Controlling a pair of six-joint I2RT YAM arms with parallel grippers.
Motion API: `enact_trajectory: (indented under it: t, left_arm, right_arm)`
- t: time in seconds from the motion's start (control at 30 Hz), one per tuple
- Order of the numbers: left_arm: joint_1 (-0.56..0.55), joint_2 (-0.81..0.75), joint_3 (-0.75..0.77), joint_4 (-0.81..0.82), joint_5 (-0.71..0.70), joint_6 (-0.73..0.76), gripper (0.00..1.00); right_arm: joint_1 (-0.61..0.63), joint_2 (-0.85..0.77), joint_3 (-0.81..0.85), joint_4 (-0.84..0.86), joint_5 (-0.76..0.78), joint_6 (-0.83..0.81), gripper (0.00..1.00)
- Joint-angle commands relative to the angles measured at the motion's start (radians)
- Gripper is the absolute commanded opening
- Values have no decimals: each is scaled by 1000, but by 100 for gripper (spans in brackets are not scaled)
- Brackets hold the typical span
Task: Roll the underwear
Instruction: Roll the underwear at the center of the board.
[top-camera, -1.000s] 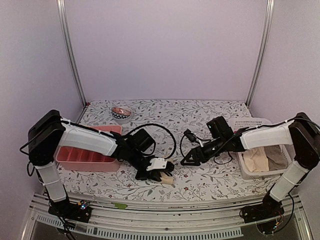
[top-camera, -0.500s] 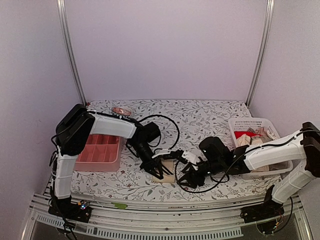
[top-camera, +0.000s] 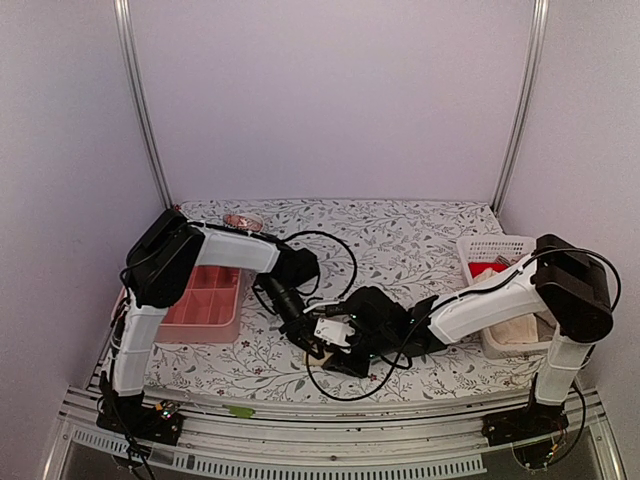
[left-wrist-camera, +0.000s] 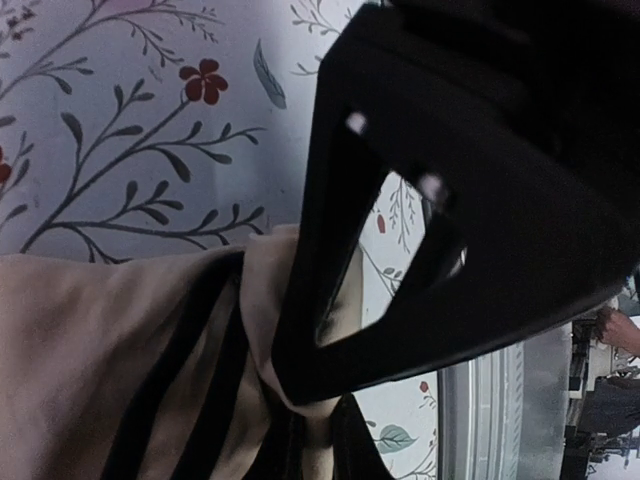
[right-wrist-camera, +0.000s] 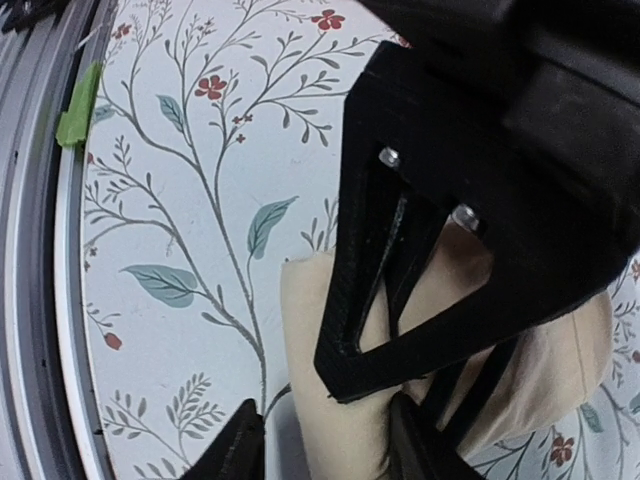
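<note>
We are seeing a flowery tabletop (top-camera: 420, 235), with a pink tray (top-camera: 205, 300) sitting on the left and a white basket (top-camera: 500, 250) on the right. The beige, black-striped underwear (left-wrist-camera: 90, 330) is lying near the front middle. The left fingers (left-wrist-camera: 310, 280) are pinching it. The right fingers (right-wrist-camera: 345, 280) are touching it; we cannot tell their grip.

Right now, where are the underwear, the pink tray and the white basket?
underwear (right-wrist-camera: 330, 430), right wrist view, beige fold.
pink tray (top-camera: 200, 330), top view, near wall.
white basket (top-camera: 495, 241), top view, far rim.
</note>
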Motion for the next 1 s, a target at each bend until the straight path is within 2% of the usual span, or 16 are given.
enact_trajectory:
  t: [0.0,0.03,0.1,0.17,0.37,0.43,0.5,0.67,0.8,0.97]
  left_arm:
    - [13,47,-9,-37,-60,21,0]
    - [16,44,-9,-32,-58,19,0]
    - [21,39,-8,-30,-58,22,1]
    - [28,25,-5,-25,-58,28,9]
    - [87,-91,-8,29,-62,38,31]
    - [117,-175,-68,96,-36,20,47]
    - [138,-295,-169,198,-41,-3,55]
    - [150,-634,-524,541,-153,-44,61]
    - [141,-824,-748,756,-219,-78,61]
    - [6,-941,-930,933,-382,-28,62]
  right_arm:
    - [8,67,45,-40,11,-41,35]
    - [7,72,44,-47,8,-40,30]
    - [7,75,41,-64,-5,-39,15]
    - [7,69,41,-80,-23,-31,0]
    - [1,72,85,-173,-129,56,0]
    - [-14,68,100,-196,-193,123,0]
    - [-32,62,115,-213,-254,181,0]
    - [-114,95,179,-248,-462,322,0]
    - [-213,185,233,-248,-672,432,0]
    - [-279,329,314,-272,-829,543,0]
